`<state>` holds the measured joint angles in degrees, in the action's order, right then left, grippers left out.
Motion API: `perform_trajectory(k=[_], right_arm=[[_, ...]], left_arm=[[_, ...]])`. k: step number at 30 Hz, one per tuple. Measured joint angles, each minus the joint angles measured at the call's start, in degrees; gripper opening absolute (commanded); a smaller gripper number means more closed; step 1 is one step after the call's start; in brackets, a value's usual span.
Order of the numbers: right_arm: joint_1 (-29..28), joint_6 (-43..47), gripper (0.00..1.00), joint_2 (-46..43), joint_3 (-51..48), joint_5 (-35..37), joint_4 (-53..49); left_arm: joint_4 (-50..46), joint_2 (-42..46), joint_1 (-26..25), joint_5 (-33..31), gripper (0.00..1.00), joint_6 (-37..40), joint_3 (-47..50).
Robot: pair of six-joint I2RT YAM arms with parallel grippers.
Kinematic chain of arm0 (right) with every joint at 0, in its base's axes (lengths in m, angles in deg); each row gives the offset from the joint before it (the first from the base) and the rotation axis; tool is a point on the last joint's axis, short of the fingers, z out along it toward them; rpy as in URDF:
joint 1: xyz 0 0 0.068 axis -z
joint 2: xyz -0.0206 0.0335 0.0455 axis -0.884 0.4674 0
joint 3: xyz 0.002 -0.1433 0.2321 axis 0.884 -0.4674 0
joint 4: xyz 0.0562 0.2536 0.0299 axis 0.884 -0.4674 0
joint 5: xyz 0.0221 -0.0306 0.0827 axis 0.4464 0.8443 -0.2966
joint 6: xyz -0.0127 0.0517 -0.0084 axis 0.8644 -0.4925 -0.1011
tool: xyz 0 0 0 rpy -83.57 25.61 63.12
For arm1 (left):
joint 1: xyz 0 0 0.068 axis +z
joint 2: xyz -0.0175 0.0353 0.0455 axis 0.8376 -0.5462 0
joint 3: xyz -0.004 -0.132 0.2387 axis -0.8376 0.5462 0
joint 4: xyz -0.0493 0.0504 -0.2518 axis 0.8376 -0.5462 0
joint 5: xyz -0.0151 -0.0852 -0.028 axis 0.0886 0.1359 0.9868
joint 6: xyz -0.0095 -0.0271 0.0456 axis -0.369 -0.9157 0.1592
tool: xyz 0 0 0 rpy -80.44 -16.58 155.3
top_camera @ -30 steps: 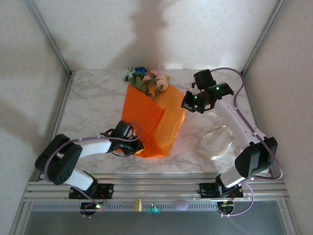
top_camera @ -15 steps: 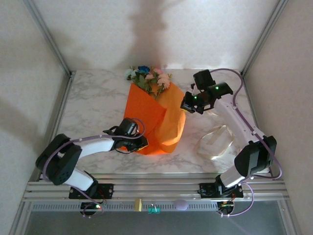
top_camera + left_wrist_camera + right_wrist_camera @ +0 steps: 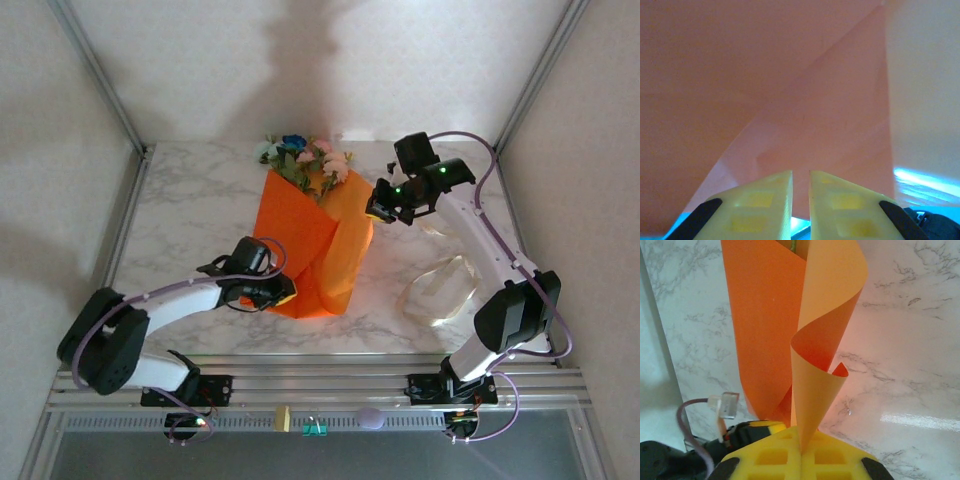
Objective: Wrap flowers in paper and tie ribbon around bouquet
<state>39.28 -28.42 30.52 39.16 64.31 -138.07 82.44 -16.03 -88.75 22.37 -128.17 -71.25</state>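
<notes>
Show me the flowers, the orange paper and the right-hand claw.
flowers (image 3: pixel 303 160), top view, on the blooms.
paper (image 3: pixel 295 235), top view, on its left panel.
right gripper (image 3: pixel 801 437), right wrist view, between its fingertips.

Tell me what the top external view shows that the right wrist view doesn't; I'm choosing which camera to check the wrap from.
Top external adds: blooms of the pink, white and blue artificial flowers poking from the far end of the bright orange paper sheet, the left hand at its near corner, and a pale looped ribbon strip lying by the right arm. Right wrist adds: the right hand, yellow fingers shut on the sheet's curled edge. Both share the sheet, the right hand and the white marble table.
</notes>
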Motion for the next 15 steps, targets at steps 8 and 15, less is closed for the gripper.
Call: perform_trajectory(k=[8,15], right_arm=[[0.00,-0.07,0.06,0.39,0.00,-0.15,0.02],[0.00,-0.31,0.06,0.39,0.00,-0.17,0.07]], left_arm=[[3.58,-9.31,-4.20,2.89,0.13,0.81,-3.23],[2.40,-13.70,-4.94,1.66,0.17,2.84,-5.99]])
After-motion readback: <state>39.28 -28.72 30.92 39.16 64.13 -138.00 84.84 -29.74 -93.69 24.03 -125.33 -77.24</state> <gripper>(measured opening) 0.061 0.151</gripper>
